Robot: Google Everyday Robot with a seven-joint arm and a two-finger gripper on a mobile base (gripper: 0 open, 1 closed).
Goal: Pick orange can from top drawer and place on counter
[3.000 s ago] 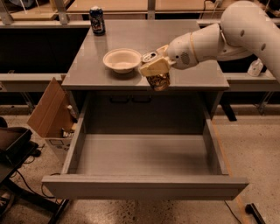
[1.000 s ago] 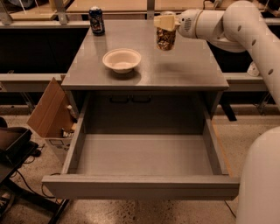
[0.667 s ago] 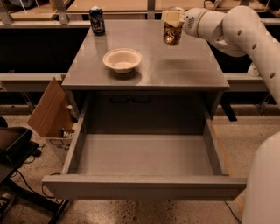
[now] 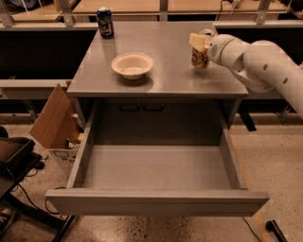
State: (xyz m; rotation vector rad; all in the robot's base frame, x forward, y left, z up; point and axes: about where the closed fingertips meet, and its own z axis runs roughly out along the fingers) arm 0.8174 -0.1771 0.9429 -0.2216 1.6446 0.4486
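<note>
My gripper is at the right side of the grey counter, shut on the orange can. The can is upright, gold-brown with pale markings, and its base is at or just above the counter surface; I cannot tell whether it touches. My white arm reaches in from the right. The top drawer is pulled fully open below the counter and its grey inside holds nothing.
A cream bowl sits at the counter's middle left. A dark blue can stands at the back left corner. An open cardboard box leans by the cabinet's left side. Tan wooden tabletops lie behind.
My gripper has carried the orange can to the counter's right side. The drawer, bowl and blue can have not moved.
</note>
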